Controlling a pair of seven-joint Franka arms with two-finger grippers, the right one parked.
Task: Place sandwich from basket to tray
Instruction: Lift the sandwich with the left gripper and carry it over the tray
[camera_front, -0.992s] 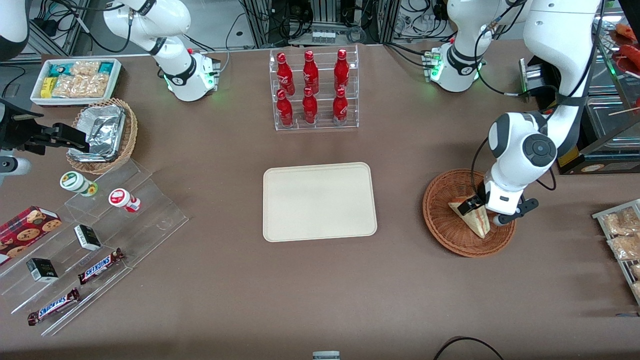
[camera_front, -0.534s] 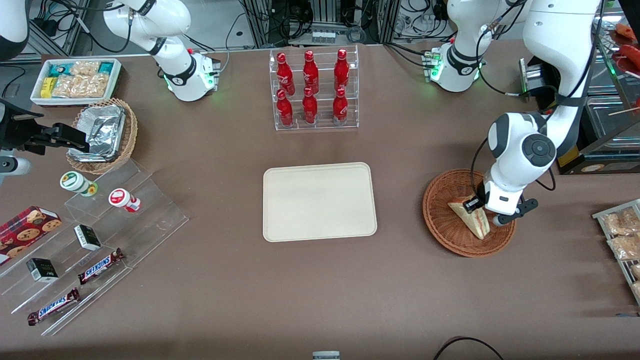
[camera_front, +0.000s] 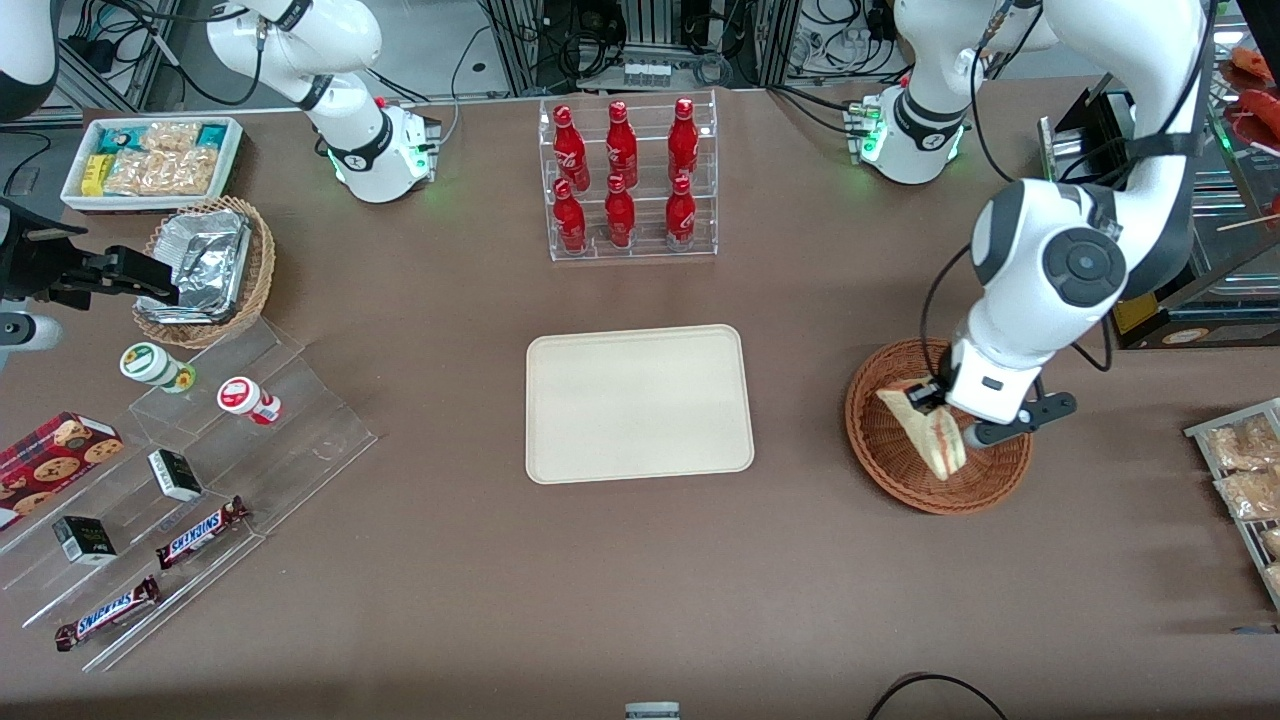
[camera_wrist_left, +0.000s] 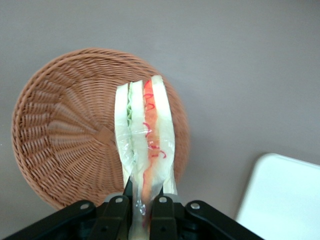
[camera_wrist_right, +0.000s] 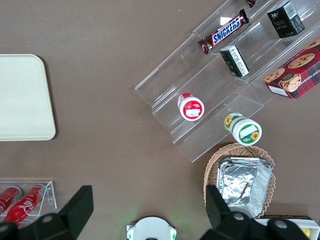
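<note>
left arm's black two-finger gripper (camera_wrist_left: 141, 207) is clamped on one end of the sandwich, a wrapped triangular wedge of pale white bread (camera_wrist_left: 145, 145) with red-orange and green filling stripes down its cut edge. fingers (camera_wrist_left: 116, 212) press both faces of the wedge, with only its thickness between them. in the front view the gripper (camera_front: 928, 395) sits over the round reddish-brown woven wicker basket (camera_front: 885, 445), and the sandwich (camera_front: 927, 432) hangs tilted above the weave. looks lifted clear of the basket floor, though i can't confirm the low tip isn't touching. wrist view shows the basket (camera_wrist_left: 65, 145) under the wedge with brown table around it, and a pale rounded corner of the flat cream-beige rectangular tray (camera_wrist_left: 285, 200) just beside. from the front the tray (camera_front: 640, 402) lies bare near the table centre, apart from the basket toward the working arm's end. clear acrylic rack of red bottles (camera_front: 627, 178) stands farther from the front camera than the tray.
</note>
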